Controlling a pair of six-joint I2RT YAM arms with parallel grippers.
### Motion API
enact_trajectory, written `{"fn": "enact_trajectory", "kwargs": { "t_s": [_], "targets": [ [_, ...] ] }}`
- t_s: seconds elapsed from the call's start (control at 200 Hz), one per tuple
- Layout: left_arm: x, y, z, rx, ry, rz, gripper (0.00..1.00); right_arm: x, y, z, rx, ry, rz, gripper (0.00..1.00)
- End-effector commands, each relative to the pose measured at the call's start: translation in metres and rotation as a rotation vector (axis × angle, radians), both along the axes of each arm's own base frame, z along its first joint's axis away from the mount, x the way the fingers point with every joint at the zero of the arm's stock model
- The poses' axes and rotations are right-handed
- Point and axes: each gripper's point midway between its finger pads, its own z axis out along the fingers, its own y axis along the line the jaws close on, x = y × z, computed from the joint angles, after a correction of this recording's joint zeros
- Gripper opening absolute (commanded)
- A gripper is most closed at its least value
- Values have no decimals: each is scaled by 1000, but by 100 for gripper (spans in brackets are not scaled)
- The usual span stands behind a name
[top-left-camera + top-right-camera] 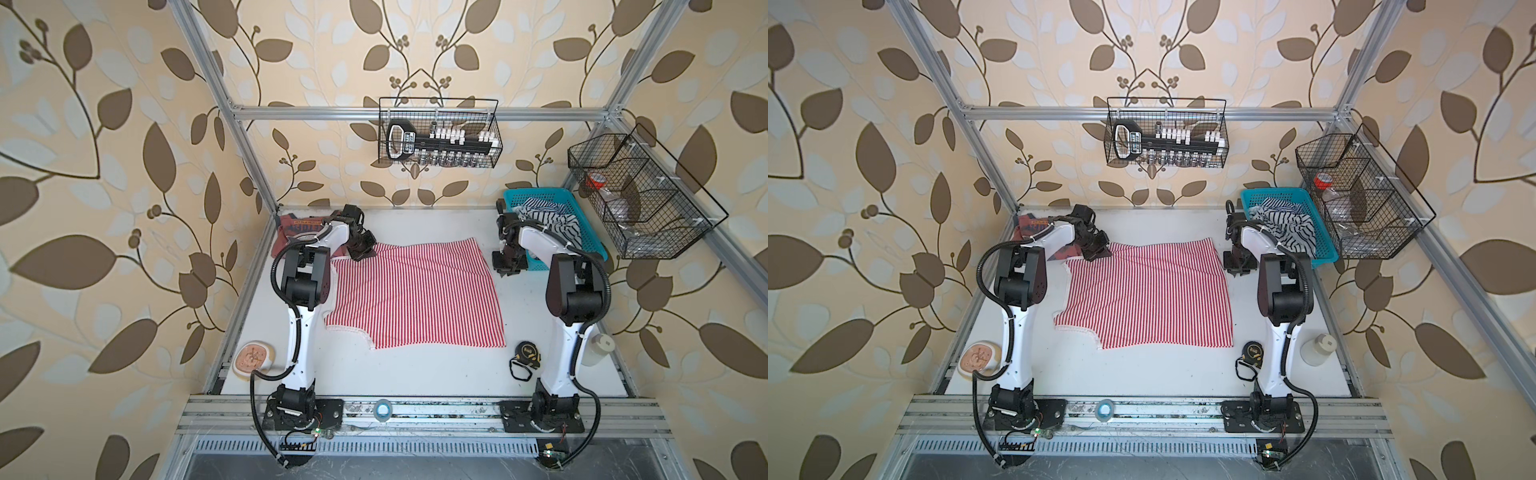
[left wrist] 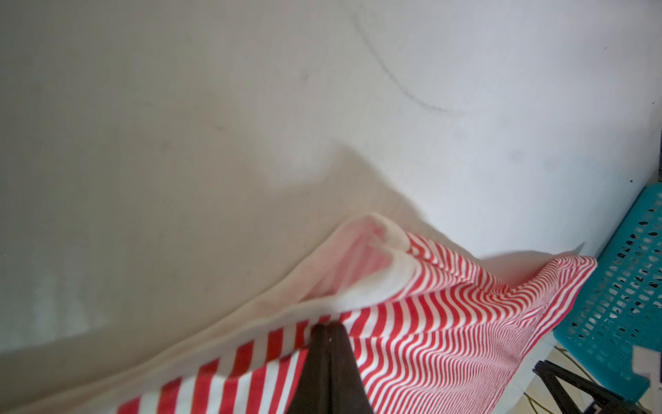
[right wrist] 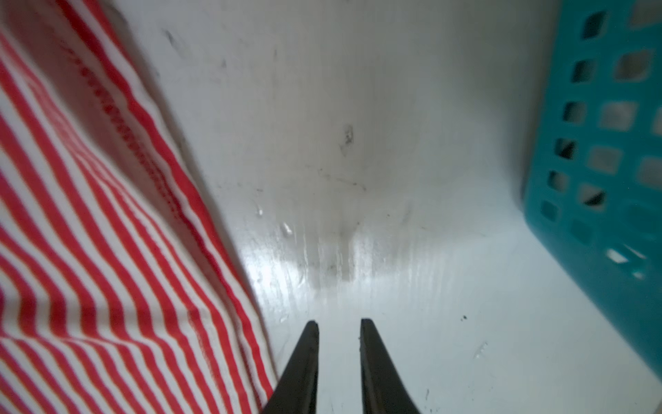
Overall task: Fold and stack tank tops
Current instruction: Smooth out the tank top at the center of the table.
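My left gripper (image 2: 327,327) was clenched on the far left corner of the red-and-white striped cloth tank top (image 1: 415,299), which lay spread flat on the white table (image 1: 415,374). My right gripper (image 3: 338,322), slightly parted and empty, hovered just beside its far right corner.

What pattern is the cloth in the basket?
Dark-and-white stripes; the cloth shows best in a top view.

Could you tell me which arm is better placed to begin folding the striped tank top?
Likely left: the left gripper is shut on the far edge of the striped tank top, while the right gripper hangs open over the table beside the teal basket.
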Motion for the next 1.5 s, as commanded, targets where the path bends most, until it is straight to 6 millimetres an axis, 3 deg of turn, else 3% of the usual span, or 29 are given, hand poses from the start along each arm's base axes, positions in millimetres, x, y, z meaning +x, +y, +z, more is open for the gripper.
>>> {"fn": "enact_trajectory", "kwargs": {
  "t_s": [0.0, 0.22, 0.47, 0.605, 0.8, 0.935, 0.955, 1.09, 1.195, 1.245, 1.275, 1.325, 1.495],
  "targets": [
    [-12, 16, -30, 71, 81, 12, 2, 5, 19, 21, 73, -60, 44, 23],
    [-10, 14, -19, 58, 59, 9, 3, 47, 77, 31, 324, -187, 98, 18],
    [-3, 13, -24, 60, 54, 5, 3, 90, 116, 9, 468, -204, 96, 11],
    [5, 12, -27, 58, 45, 5, 4, 97, 118, -13, 478, -182, 56, 0],
    [19, 11, -25, 47, 17, 11, 6, 102, 104, -45, 453, -142, -16, 0],
    [24, 10, -23, 35, 10, 14, 10, 108, 85, -55, 426, -143, -66, 0],
    [32, 8, -12, 28, -22, 14, 10, 108, 83, -56, 422, -142, -74, 0],
    [35, 5, 3, 6, -46, 9, 14, 110, 72, -60, 437, -146, -103, 0],
    [34, 5, 20, 1, -70, 10, 18, 113, 82, -51, 493, -167, -63, 0],
    [37, 4, 38, -7, -111, 10, 20, 114, 88, -45, 524, -175, -45, 0],
    [32, 5, 37, -7, -100, 11, 21, 114, 92, -40, 544, -184, -28, 0],
    [32, 5, 51, -11, -126, 10, 22, 113, 99, -30, 575, -197, -7, 4],
    [25, 5, 119, -17, -242, -11, 26, 102, 113, 25, 581, -289, 78, 16]
  ]
}}
